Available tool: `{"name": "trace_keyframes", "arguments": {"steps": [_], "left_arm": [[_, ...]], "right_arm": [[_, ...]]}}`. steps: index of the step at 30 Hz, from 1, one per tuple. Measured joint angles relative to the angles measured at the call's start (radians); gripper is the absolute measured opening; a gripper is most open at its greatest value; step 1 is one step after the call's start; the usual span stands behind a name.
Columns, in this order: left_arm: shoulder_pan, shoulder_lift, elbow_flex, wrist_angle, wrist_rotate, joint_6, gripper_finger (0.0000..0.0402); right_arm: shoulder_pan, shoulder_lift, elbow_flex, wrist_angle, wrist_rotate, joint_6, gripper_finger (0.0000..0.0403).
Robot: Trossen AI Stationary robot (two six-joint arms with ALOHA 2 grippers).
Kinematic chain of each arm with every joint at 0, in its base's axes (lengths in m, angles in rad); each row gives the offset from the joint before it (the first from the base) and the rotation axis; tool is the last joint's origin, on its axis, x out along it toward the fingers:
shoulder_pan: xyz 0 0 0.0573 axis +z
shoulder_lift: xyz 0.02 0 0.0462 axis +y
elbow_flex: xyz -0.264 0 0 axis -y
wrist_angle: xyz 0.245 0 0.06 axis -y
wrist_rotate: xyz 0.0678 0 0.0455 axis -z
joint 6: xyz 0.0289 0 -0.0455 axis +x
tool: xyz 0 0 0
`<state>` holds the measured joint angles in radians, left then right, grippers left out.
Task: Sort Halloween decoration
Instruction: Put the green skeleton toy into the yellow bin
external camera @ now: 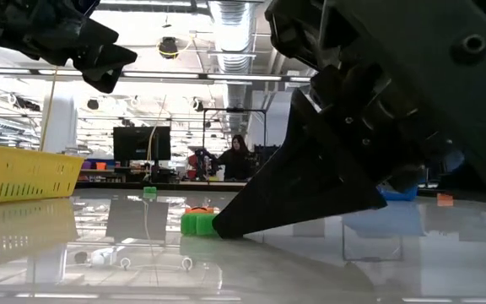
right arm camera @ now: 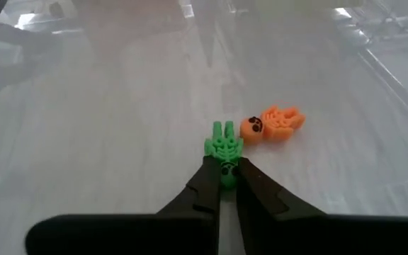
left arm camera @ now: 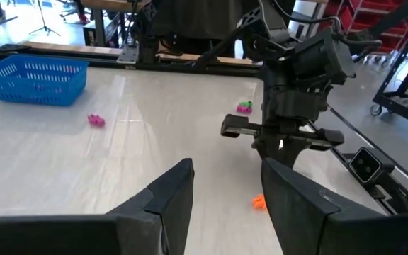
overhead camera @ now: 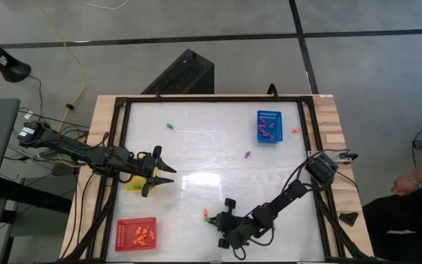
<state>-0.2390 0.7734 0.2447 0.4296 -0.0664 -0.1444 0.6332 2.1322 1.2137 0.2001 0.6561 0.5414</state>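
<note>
A tiny green skeleton-shaped decoration point(right arm camera: 224, 147) lies on the white table near its front edge, beside an orange one point(right arm camera: 271, 122). My right gripper point(right arm camera: 225, 171) is shut on the green piece; the low view shows the green piece point(external camera: 197, 223) at the fingertip point(external camera: 219, 226). My left gripper point(overhead camera: 163, 174) hangs open above the table at the left, over the yellow tray point(overhead camera: 135, 183), and touches nothing. Other loose pieces lie farther off: green point(overhead camera: 170, 126), pink point(overhead camera: 247, 155), orange point(overhead camera: 295, 130). My right gripper pinches the green piece's head end point(right arm camera: 227, 167) between its two fingertips. The fingers slant down and lie along the piece. The green piece lies flat on the table, its legs pointing away from the fingers.
A red tray point(overhead camera: 136, 233) with orange pieces stands at the front left. A blue tray point(overhead camera: 268, 126) with purple pieces stands at the far right. A dark frame point(overhead camera: 123, 103) runs round the table. A person sits in the room behind it.
</note>
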Motion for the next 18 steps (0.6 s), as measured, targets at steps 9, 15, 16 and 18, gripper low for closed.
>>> {"name": "trace_keyframes", "arguments": {"steps": [9,15,16,18], "left_arm": [[0.000,0.000,-0.001,-0.013,0.002,0.000,0.0155],[0.002,0.025,-0.002,0.006,0.052,-0.192,0.0155],[0.009,0.034,-0.002,0.022,0.045,-0.265,0.0155],[0.026,0.052,-0.002,0.039,0.041,-0.414,0.0155]], "right_arm": [[-0.038,-0.122,0.000,0.019,-0.030,-0.151,0.0058],[-0.132,-0.170,0.000,0.050,-0.029,-0.401,0.0058],[-0.147,-0.175,0.000,0.060,-0.027,-0.464,0.0058],[-0.173,-0.181,0.001,0.086,-0.028,-0.594,0.0058]]}}
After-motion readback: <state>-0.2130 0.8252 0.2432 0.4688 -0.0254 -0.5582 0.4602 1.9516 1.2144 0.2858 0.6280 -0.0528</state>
